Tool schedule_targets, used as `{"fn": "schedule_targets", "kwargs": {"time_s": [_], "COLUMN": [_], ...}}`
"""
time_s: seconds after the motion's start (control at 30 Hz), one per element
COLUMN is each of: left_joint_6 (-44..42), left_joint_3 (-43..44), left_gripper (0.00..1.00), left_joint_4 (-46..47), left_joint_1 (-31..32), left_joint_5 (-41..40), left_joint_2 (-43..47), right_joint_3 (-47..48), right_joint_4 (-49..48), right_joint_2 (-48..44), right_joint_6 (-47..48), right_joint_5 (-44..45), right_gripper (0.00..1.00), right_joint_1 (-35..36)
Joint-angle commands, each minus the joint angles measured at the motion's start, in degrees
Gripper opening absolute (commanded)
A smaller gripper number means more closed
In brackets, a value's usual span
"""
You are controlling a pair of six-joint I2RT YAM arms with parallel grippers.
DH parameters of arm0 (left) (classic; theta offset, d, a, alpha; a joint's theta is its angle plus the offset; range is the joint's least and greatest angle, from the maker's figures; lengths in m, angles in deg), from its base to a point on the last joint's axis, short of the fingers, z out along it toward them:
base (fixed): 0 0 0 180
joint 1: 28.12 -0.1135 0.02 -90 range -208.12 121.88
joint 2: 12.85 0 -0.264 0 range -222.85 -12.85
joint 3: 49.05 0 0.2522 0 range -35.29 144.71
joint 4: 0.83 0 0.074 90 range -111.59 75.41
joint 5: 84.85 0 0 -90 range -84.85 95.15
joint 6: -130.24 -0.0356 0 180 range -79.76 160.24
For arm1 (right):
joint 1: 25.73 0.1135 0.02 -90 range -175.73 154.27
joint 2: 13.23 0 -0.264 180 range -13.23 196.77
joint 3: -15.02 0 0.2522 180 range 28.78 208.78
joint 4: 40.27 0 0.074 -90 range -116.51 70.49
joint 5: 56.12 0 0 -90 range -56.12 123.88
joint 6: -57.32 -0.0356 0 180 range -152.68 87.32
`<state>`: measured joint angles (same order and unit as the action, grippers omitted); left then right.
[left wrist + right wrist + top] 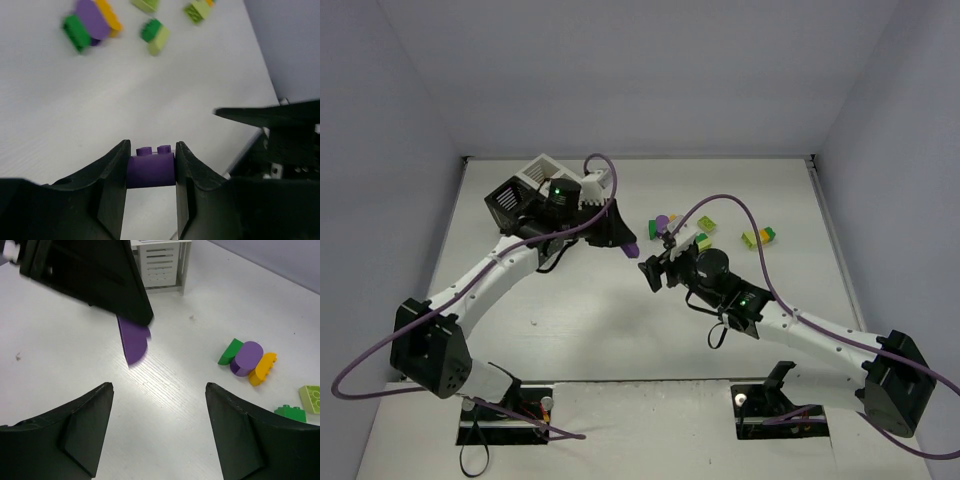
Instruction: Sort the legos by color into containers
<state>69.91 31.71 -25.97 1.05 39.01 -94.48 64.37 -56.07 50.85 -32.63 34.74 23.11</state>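
1. White tabletop [620, 330], closed in by plain pale walls, formed the work area that I monitored through the overhead camera and both wrist cameras.
2. The containers [535, 180] stood at the far left of the table as a cluster of slatted bins, black and white. The left arm partly hid them in the overhead view.
3. I found the left gripper [151, 150] extended just to the right of the containers. Its jaws were drawn in narrow and clamped a purple brick [150, 171], one finger on each side face, with the studs facing away from the wrist camera.
4. Through the right wrist camera, the purple brick showed below the dark fingers of the left gripper, with a white slatted bin [162, 265] behind it. I could not tell whether the brick touched the table.
5. The right gripper [158, 390] faced the left gripper, near it but apart. Its jaws stood wide with nothing between them.
6. The loose legos lay on the table beyond and to the right of both grippers:
   - A dark green piece [230, 352], a purple rounded piece [247, 357] and an orange-yellow piece [263, 369] sat touching, side by side.
   - A lime brick [312, 397] and a dark green brick [290, 412] lay near that group, at the right edge of the right wrist view.
   - A lime pair [760, 237] rested farther right, apart from the others.
7. A purple cable [720, 200] arched above each arm.
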Motion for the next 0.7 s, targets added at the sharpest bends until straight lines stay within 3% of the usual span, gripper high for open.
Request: {"fn": "schedule_targets", "kwargs": {"time_s": [0.0,0.2,0.33,0.67], "left_joint_6": [-2.2,-4.4,-5.6,-10.0], "left_joint_3": [4.9,7.3,9.8,19.6], "left_gripper": [0.05,0.05,0.05,0.05], "left_joint_4": [-2.7,-8.2,-9.1,-5.6], "left_joint_1": [-7.4,-19.5,-23.6,-25.4], "left_joint_5": [-9.8,-25.8,-37.3,-48.6], "left_joint_2": [4.2,8.1,8.1,-2.9], "right_joint_3": [2.9,1.1,0.9,1.1], "right_joint_4": [-1.9,-0.5,0.3,3.1], "right_joint_2": [0.1,-2.3,-2.4,-4.6], "right_joint_6": [-0.1,0.6,0.9,2.1], "right_joint_5": [4.6,8.7,10.3,12.4], "right_gripper": [0.71,0.73,0.73,0.73], "right_joint_1": [0.2,-0.5,-1.6,-3.4]}}
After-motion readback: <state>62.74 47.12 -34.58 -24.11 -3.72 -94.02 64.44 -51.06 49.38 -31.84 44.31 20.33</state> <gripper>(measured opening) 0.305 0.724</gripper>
